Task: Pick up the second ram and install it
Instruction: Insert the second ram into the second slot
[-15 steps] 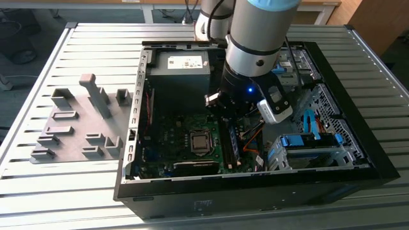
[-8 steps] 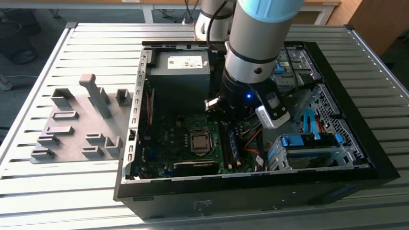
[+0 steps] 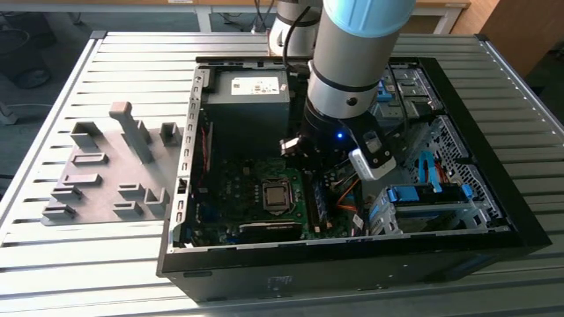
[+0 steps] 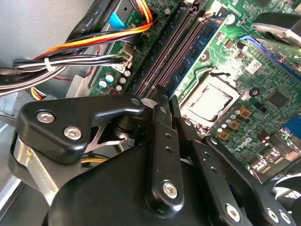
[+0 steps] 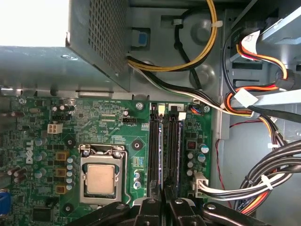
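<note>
A slatted desk (image 3: pixel 88 264) carries an open computer case (image 3: pixel 352 261), with a robot arm (image 3: pixel 352 59) reaching down into it. At the exterior view's left, a grey fixture (image 3: pixel 105 178) of small blocks and one tall post lies on the desk, just beside the case wall. Inside the case, toward the far side, sits the boxy power supply (image 3: pixel 251 89). Nearer the camera lies the green motherboard (image 3: pixel 224 188) with its square processor (image 3: pixel 276 195) bare.

Just to the exterior view's right of the processor, the ram (image 3: pixel 319 198) stands on edge among the memory slots, a thin blue-teal strip running toward the near wall. The gripper (image 3: pixel 304 155) hangs over the strip's far end.

In the second wrist view the gripper (image 4: pixel 164 94) has its black fingers (image 4: pixel 160 122) drawn close together, with the ram (image 4: pixel 194 48) leading away from the tips. Two dark slots (image 4: pixel 164 52) lie alongside it, and the processor (image 4: pixel 211 101) is on its other side. It appears clamped on the strip's end.

The first wrist view looks straight down: the ram (image 5: pixel 162 155) is seen edge-on between dark slots (image 5: pixel 153 155), and the gripper (image 5: pixel 164 195) lines up with it. The processor (image 5: pixel 100 180) lies to one side and bundled cables (image 5: pixel 254 110) to the other.

At the exterior view's right, a drive cage (image 3: pixel 427 198) with blue parts fills the case corner.
</note>
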`<state>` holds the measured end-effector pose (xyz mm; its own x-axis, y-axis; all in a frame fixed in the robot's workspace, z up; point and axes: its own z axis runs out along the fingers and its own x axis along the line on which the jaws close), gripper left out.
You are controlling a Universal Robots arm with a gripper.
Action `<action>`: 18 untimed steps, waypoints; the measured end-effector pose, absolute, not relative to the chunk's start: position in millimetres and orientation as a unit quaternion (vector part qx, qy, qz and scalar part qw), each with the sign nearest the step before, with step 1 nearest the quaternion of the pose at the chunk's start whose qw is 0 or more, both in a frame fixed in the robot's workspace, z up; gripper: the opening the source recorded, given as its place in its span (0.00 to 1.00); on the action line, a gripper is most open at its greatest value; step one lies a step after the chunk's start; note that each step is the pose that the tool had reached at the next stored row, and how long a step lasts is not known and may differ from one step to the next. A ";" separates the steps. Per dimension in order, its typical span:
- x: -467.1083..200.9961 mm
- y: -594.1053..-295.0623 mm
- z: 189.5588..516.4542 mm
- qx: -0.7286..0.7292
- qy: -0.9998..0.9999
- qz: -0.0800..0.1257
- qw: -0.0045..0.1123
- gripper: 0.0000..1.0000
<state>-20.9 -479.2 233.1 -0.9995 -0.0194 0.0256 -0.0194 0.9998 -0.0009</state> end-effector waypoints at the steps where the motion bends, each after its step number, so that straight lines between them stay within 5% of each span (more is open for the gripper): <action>1: -21.0 -479.2 233.0 0.010 -1.000 0.001 0.013 0.14; 18: -23.4 -479.0 217.6 0.004 -1.000 0.000 0.013 0.14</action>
<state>-23.4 -479.0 217.6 -0.9996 -0.0089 0.0255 -0.0089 1.0000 0.0004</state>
